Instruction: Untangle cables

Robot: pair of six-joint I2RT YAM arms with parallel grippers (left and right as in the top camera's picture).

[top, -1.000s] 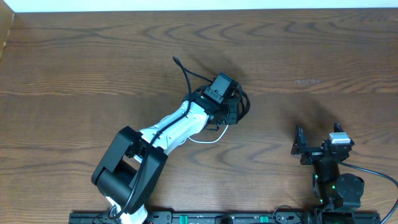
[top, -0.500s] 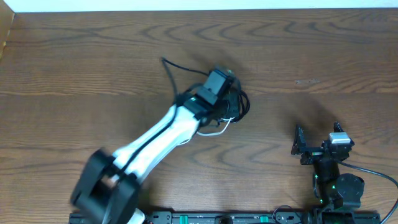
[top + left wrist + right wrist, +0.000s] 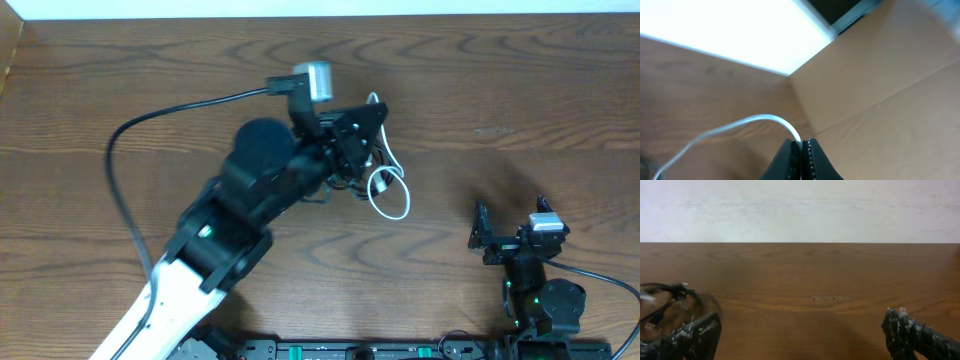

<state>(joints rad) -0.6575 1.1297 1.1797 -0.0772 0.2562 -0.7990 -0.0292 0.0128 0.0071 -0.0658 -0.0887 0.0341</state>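
My left gripper (image 3: pixel 365 125) is lifted high above the middle of the table, shut on the white cable (image 3: pixel 388 192). That cable hangs below it in a loop. In the left wrist view the white cable (image 3: pixel 745 123) arcs out from between the closed fingertips of the left gripper (image 3: pixel 801 145). The black cables (image 3: pixel 383 158) lie bunched under the raised arm, mostly hidden by it. They also show as a dark tangle (image 3: pixel 667 294) at the left of the right wrist view. My right gripper (image 3: pixel 510 228) rests near the front right, open and holding nothing (image 3: pixel 800 332).
The left arm's own thick black cord (image 3: pixel 150 115) sweeps over the left half of the table. A cardboard box wall (image 3: pixel 880 75) fills the right of the left wrist view. Bare wooden tabletop (image 3: pixel 520 90) lies between the tangle and the right gripper.
The left arm has risen and swung toward the camera, pulling the white cable up and to the right out of the tangle. The right arm has not moved.
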